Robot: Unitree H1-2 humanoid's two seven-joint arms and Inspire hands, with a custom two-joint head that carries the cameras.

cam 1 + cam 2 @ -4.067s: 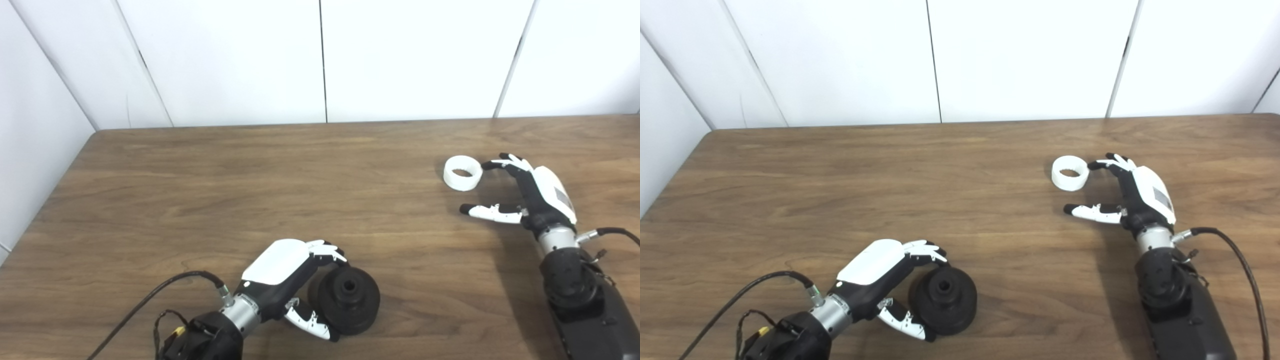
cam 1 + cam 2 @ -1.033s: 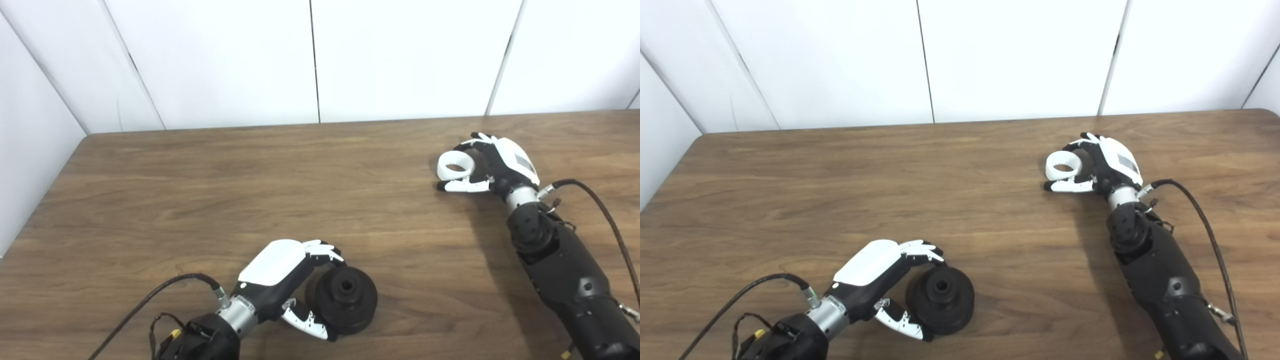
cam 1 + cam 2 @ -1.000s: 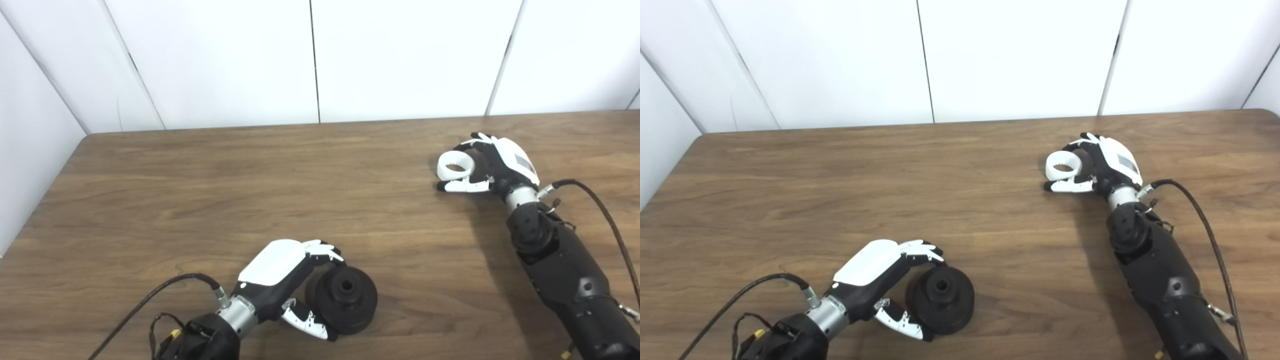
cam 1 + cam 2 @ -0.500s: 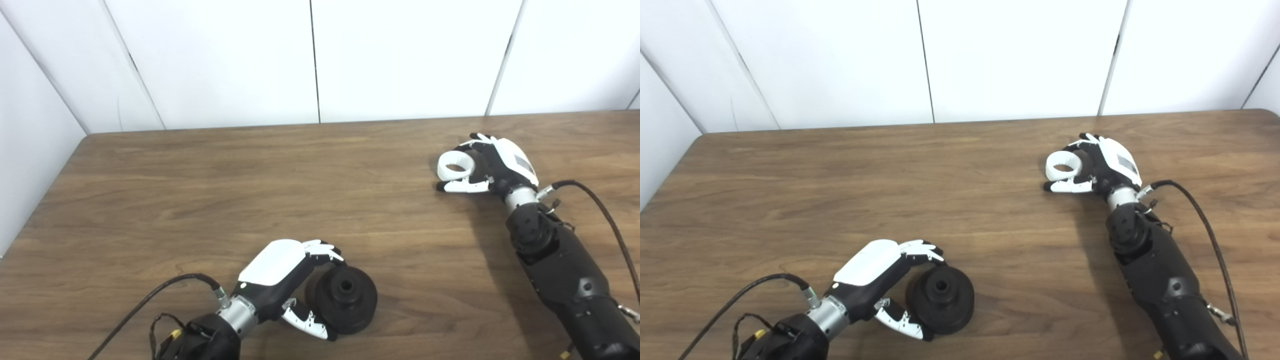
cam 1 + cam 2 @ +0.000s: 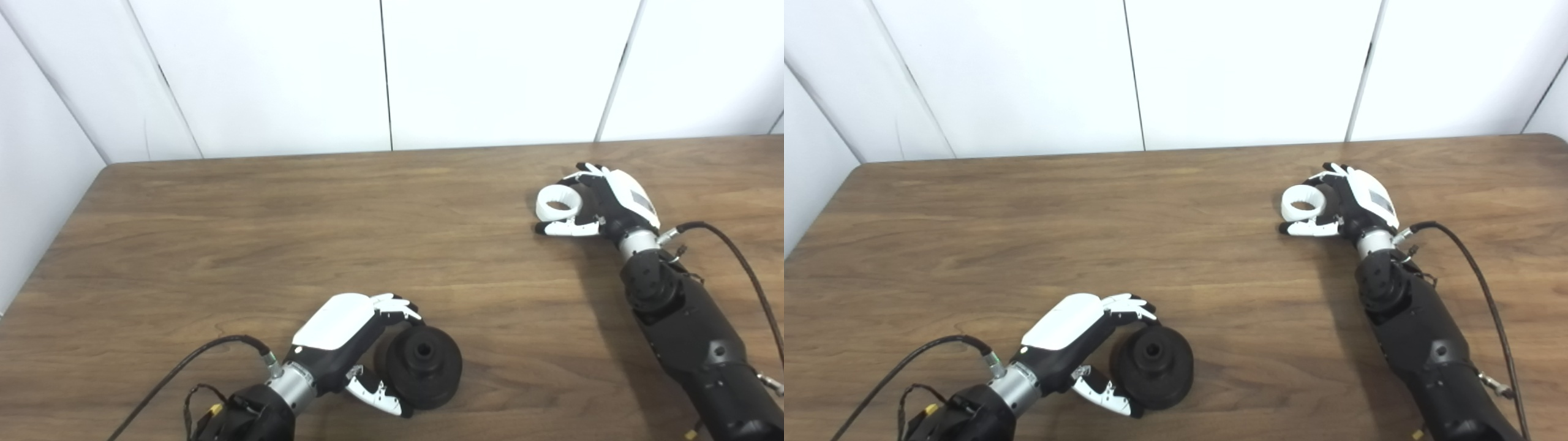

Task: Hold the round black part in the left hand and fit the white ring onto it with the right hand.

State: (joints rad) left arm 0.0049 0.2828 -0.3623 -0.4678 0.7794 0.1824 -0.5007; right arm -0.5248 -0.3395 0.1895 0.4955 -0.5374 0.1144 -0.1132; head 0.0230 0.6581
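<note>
At lower centre the left hand (image 5: 343, 334) is wrapped around the round black part (image 5: 422, 367), which rests on the table (image 5: 245, 233); nothing here has shifted over the last second. At upper right the right hand (image 5: 603, 202), open beside the white ring (image 5: 558, 204) four seconds ago, now pinches it between fingers and thumb; the ring looks ready to lift and carry across.

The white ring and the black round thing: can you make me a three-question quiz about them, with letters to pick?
1. Where is the white ring?
A. in the right robot hand
B. on the black part
C. on the floor

2. What colour is the table?
A. blue
B. brown wood
C. white

3. What is the left robot hand doing?
A. waving in the air
B. holding the white ring
C. gripping the round black part

Answers: 1 A, its fingers wrap the ring. 2 B, wood grain shows. 3 C, fingers and thumb clasp its edge.
</note>
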